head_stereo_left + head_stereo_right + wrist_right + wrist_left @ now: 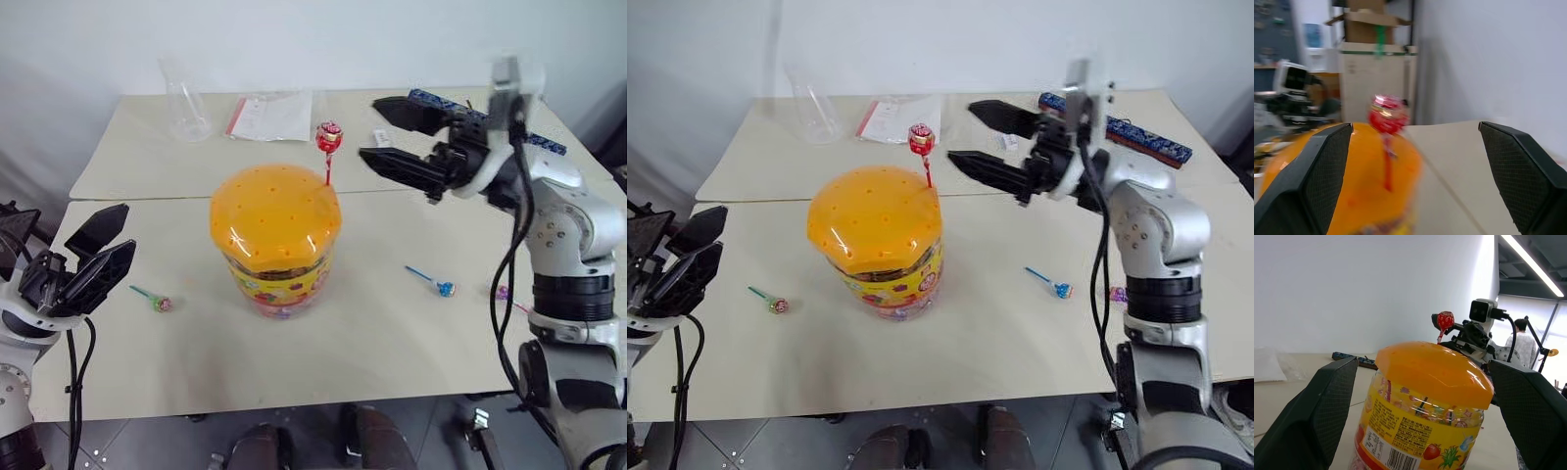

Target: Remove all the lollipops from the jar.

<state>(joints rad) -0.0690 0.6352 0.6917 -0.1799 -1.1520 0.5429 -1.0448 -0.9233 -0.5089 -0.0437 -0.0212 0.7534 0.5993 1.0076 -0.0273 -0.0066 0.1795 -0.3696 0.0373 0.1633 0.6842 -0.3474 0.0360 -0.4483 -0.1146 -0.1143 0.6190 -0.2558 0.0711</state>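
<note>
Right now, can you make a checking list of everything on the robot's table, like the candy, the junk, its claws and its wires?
Surface: beige table, seam across the middle.
Jar: orange-lidded jar upright at centre.
Lollipops: red lollipop standing in the lid; green lollipop, blue lollipop and purple lollipop lying on the table.
Clutter: clear cup, plastic bag, blue strip at the back.
Grippers: left gripper open, empty, beside the jar; right gripper open, empty, level with the red lollipop.
Cables: black cables along both arms.
Surroundings: white wall; a person in the left wrist view's background.
</note>
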